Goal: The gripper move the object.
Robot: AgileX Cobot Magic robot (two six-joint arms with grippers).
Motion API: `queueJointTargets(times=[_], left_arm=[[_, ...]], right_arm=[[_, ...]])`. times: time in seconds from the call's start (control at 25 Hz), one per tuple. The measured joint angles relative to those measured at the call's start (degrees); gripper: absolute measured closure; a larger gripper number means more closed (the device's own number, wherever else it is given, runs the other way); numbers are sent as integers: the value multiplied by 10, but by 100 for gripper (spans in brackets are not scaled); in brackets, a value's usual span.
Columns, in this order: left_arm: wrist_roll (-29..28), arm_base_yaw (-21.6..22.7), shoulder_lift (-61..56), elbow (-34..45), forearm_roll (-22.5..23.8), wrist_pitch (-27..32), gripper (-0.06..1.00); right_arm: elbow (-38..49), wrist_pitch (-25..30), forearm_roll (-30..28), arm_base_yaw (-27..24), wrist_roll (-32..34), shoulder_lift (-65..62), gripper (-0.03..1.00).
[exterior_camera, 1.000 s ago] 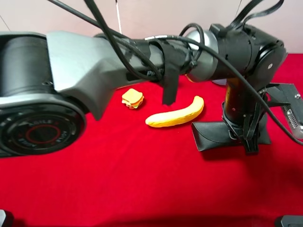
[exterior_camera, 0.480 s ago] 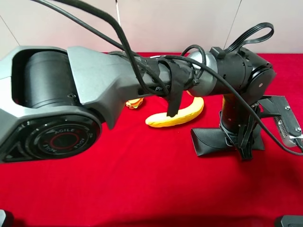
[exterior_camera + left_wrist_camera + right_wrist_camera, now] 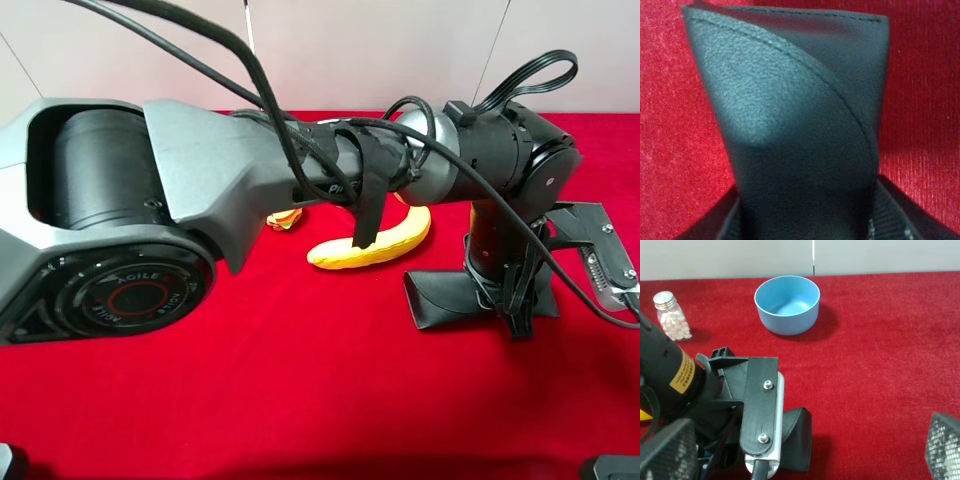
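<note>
On the red cloth (image 3: 250,380) that covers the table we see the flat black leather-like glasses case (image 3: 440,296), oblong and with a curved stitched flap. In the high view it is to the right of the middle, just in front of the right end of the long yellow banana (image 3: 370,245), near it but apart from it. The large grey and black left arm (image 3: 200,180) reaches across the scene from the left side. The left gripper (image 3: 508,298), a dark bulky end piece with black fingers (image 3: 897,224) and bundled cables, points down onto the right half of the case.

In the left wrist view the case fills the middle of the picture and its near end sits between the two fingers, so this gripper is closed tight on the case. We cannot tell if the case lies on the cloth or is raised a little from it. A small yellow and orange item (image 3: 283,218) is mostly hidden behind the arm, to the left of the banana.

The right gripper (image 3: 805,445) shows only its two mesh-textured fingertips (image 3: 667,450) at the corners of its own view, and they stand wide apart. Farther back on the cloth stand a round light blue bowl (image 3: 787,302) and a small clear bottle (image 3: 671,317) of white pills with a silver cap, well apart from each other.
</note>
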Motion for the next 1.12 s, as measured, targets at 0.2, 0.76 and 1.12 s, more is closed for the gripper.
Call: queueJointTargets(times=[0.2, 0.76, 1.12], left_arm=[[0, 0, 0, 0, 0, -5, 46], [47, 0, 0, 0, 0, -17, 31], [48, 0, 0, 0, 0, -17, 15]], right_arm=[[0, 0, 0, 0, 0, 0, 27], [0, 0, 0, 0, 0, 0, 27], [0, 0, 0, 0, 0, 0, 27]])
